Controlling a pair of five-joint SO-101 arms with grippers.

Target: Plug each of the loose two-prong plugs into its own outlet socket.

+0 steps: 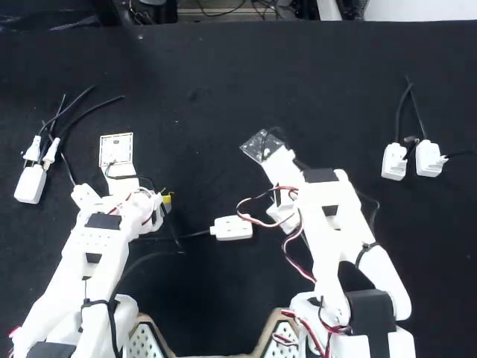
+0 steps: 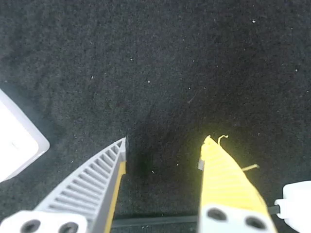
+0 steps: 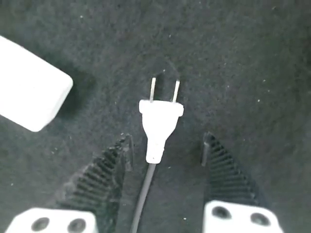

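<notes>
Between your right tool's (image 3: 166,138) parted fingers: one two-prong plug (image 3: 159,119), untouched on the tabletop (image 3: 243,58), with a white socket block (image 3: 29,92) near it. Your left tool (image 2: 165,141): fingers apart over bare tabletop. High view adds: two more plugs (image 1: 41,151), far left.

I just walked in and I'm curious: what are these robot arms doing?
They are working on plugging in plugs. The right arm's fingers are open on either side of a white two-prong plug lying on the black table, not gripping it yet. A white block sits nearby. The left arm's fingers are open too, over bare table.
</notes>
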